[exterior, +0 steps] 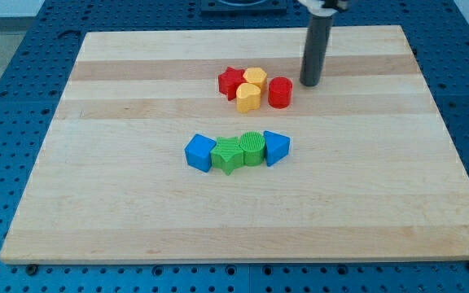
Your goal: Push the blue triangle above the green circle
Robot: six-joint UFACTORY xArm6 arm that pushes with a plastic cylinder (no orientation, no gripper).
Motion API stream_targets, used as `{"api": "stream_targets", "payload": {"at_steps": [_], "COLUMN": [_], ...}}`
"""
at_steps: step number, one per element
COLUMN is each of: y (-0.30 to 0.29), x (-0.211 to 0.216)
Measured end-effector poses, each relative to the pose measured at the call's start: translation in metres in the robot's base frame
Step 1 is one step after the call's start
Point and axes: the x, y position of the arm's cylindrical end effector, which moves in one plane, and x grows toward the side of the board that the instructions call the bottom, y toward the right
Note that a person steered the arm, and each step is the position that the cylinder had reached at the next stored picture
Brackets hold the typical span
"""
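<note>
The blue triangle (276,147) lies near the board's middle, touching the right side of the green circle (252,148). A green star (228,155) touches the circle's left side, and a blue cube (199,152) ends the row at the left. My tip (309,83) stands toward the view's top, above and to the right of the blue triangle, just right of the red cylinder (280,93). It touches no block.
A cluster sits left of my tip: a red star (231,81), a yellow hexagon (256,78) and a yellow block (248,98), with the red cylinder at its right. The wooden board (120,212) rests on a blue pegboard table.
</note>
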Motion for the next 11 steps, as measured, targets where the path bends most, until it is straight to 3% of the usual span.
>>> {"api": "stream_targets", "payload": {"at_steps": [3,4,5,6,11], "y": [-0.011,0.036,0.049,0.038,-0.027], "x": [0.028,0.066,0.118,0.139,0.157]}}
